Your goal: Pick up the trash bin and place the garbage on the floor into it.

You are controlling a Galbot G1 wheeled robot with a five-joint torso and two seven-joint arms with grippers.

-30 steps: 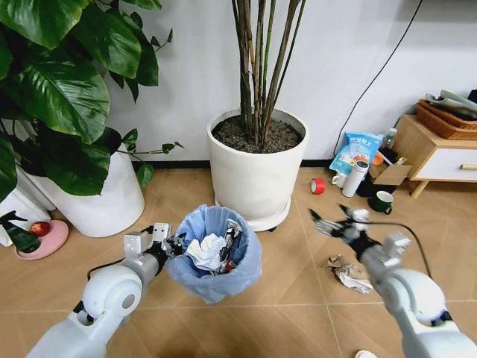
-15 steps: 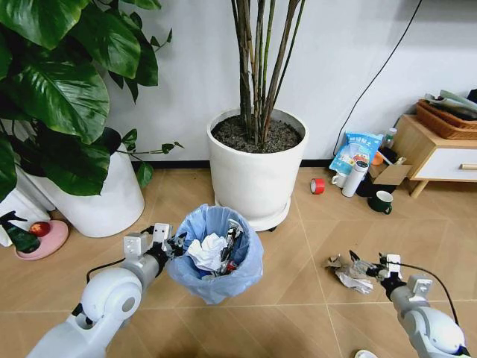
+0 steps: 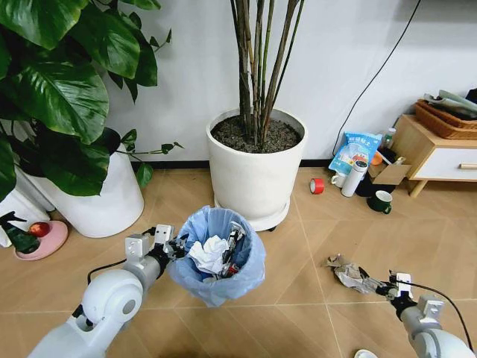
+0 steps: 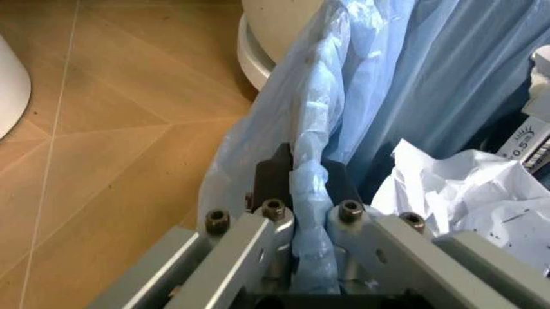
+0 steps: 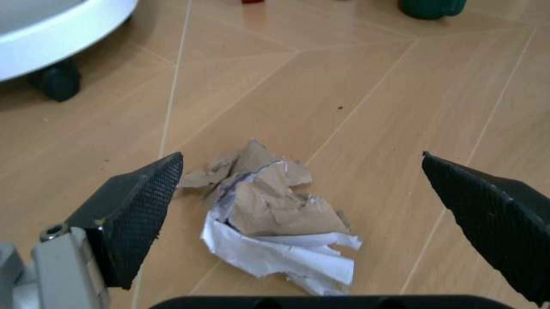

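Observation:
The trash bin (image 3: pixel 216 257), small and lined with a crinkly light-blue bag, is held just off the tan floor in front of me. White crumpled paper and wrappers lie inside it. My left gripper (image 3: pixel 173 247) is shut on the bin's bagged rim (image 4: pixel 310 161), with the black pads pinching the plastic. A crumpled brown-and-white paper wad of garbage (image 3: pixel 345 271) lies on the floor to the right. My right gripper (image 3: pixel 373 284) hangs low beside it and stands open, its fingers (image 5: pixel 138 206) spread wide to either side of the wad (image 5: pixel 275 225). A white round lid (image 3: pixel 365 354) shows at the bottom edge.
A large white plant pot (image 3: pixel 257 175) on wheels stands right behind the bin, and another (image 3: pixel 104 201) is at the left. A red tape roll (image 3: pixel 317 186), blue snack bag (image 3: pixel 356 151), thermos (image 3: pixel 354 177), green mug (image 3: pixel 381 202) and wooden cabinet (image 3: pixel 436 153) crowd the back right.
My right arm has come down from mid-height toward the floor, bringing its open gripper to the paper wad. The left gripper and the bin have barely moved.

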